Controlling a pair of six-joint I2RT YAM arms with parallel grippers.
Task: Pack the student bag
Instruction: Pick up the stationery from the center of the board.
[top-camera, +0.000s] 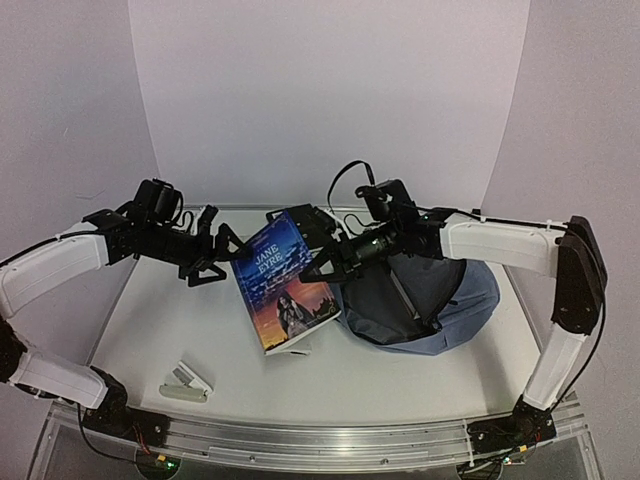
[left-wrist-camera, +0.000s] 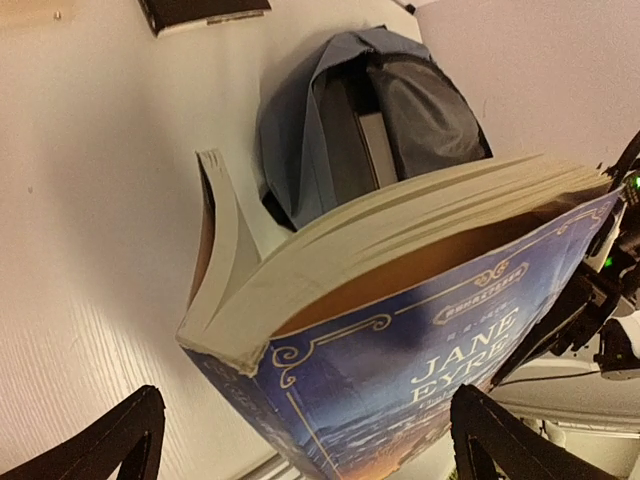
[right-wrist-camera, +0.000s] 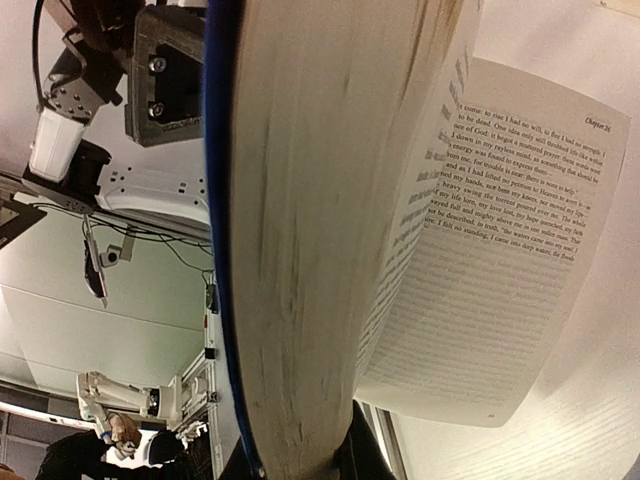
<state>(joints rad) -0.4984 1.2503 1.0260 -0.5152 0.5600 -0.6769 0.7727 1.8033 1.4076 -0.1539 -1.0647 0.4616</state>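
- From the top view only, full layout: both arms reaching in over the white table and meeting at a thick blue-covered paperback book titled "Jane Eyre", held tilted above the table's middle.
- From the top view only, position of the large soft blue-grey fabric student bag: lying on the table right of centre, just right of the paperback book, beneath the right arm.
- From the top view only: a small white and grey object at the near left of the table, well apart from the paperback book; kind cannot be told.
- Left gripper: just left of the book's far left edge. In the left wrist view, spread wide, with black fingertips on either side of the book's lower corner and no contact visible.
- Right gripper: closed narrow on the book's far right edge. In the right wrist view, pinching the page block at the bottom of the frame, fingers mostly hidden.
- From the right wrist view only: page edges close up, with one printed leaf fanned out to the right.
- From the left wrist view only, inside of the student bag: mouth open, dark grey lining exposed, a flat item with a pale edge standing upright in the opening; kind cannot be told.
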